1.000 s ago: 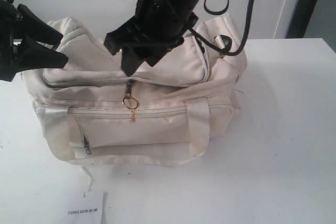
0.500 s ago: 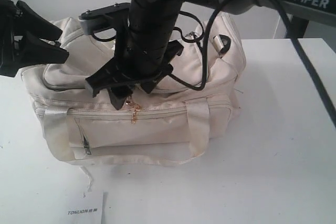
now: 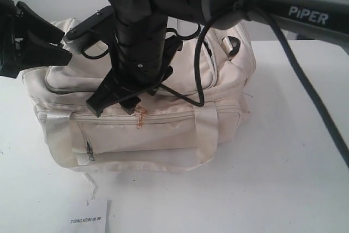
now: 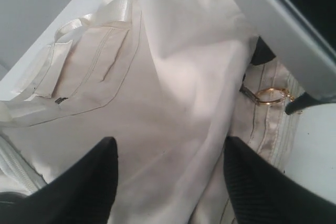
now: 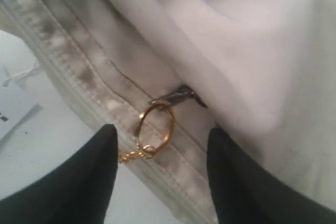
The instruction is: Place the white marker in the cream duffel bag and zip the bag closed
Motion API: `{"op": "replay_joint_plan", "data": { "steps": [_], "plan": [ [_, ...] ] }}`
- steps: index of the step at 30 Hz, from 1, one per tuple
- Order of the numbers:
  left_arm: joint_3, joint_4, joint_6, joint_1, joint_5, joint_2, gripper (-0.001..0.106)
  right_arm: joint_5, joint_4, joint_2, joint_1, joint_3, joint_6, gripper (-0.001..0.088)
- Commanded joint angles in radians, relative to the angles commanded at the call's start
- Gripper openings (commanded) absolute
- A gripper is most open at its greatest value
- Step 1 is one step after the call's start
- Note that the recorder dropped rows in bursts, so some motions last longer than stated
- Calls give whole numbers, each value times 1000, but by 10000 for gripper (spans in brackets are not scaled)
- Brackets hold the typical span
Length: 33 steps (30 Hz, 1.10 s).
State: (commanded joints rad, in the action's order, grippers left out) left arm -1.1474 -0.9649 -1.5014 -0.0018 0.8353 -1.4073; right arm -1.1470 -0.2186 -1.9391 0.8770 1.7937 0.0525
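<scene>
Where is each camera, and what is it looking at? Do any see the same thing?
Exterior view: off the arms, slightly above, facing the cream duffel bag; left gripper and right gripper show.
Left wrist view: on the left wrist, looking past its black fingers at bag fabric.
Right wrist view: on the right wrist, looking between its fingers at the gold zip ring.
Shared: both wrist views show that ring.

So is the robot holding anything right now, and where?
Nothing yet. The right pincer is open, either side of the gold zipper ring on the cream duffel bag; the left pincer is open too.
</scene>
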Motion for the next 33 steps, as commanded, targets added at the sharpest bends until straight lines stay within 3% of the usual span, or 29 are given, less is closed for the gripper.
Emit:
{"op": "replay_joint_plan", "data": {
  "steps": [12,17,20,29,33],
  "plan": [
    [0,0,10,0,4,0,629,-5,55,6,56,0,-4,449],
    [0,0,10,0,4,0,629,-5,-3,2,58,0,-4,390],
    [0,0,10,0,4,0,629,-9,-58,2,58,0,-4,390],
    [0,0,10,0,4,0,629,-12,-23,-23,58,-2,-4,390],
    [0,0,10,0,7,0,629,-10,-78,-46,58,-2,-6,390]
  ]
}}
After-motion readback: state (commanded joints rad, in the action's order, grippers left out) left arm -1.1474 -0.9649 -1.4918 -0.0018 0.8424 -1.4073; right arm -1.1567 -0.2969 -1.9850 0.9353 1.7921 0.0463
